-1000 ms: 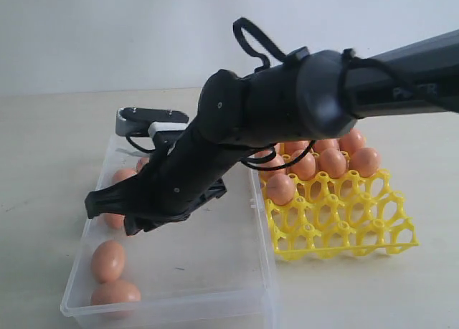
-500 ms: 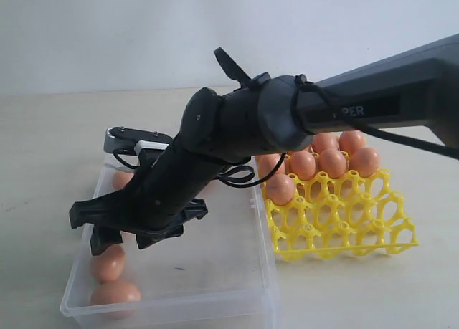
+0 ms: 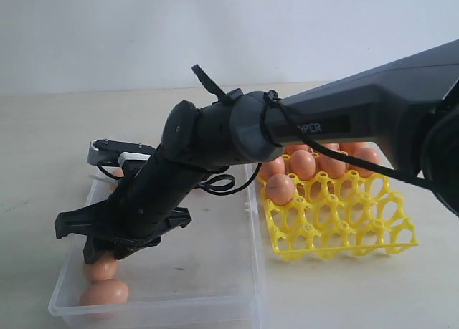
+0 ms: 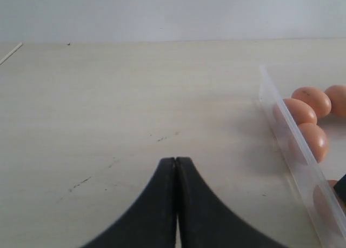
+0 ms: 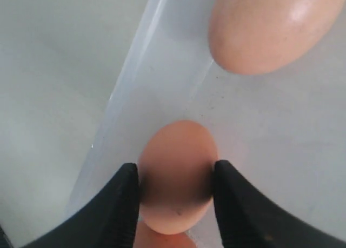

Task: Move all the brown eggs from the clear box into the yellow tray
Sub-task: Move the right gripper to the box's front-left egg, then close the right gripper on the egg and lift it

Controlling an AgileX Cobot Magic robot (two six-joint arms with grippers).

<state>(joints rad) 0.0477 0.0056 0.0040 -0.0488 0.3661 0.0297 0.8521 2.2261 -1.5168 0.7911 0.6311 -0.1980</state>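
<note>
Reaching across into the near left corner of the clear box [image 3: 215, 298], my right gripper [image 3: 99, 251] has its jaws down over a brown egg [image 3: 100, 269]. In the right wrist view both fingers press against the sides of that egg [image 5: 175, 167], which lies beside the box wall [image 5: 138, 86]. My right gripper [image 5: 175, 175] is shut on it. A second egg [image 3: 105, 293] lies just in front. Several eggs [image 3: 302, 164] fill the far cells of the yellow tray [image 3: 344, 232]. My left gripper [image 4: 176, 160] is shut and empty over bare table, left of the box wall [image 4: 286, 145].
Another egg [image 5: 270, 26] lies loose in the box close to the held one. More eggs [image 4: 300, 110] rest along the box's left wall. The tray stands right beside the box's right wall, its near cells open.
My right arm has swung down and towards the near left corner of the box. Its jaws spread and then closed round the egg. The box has slid slightly left.
</note>
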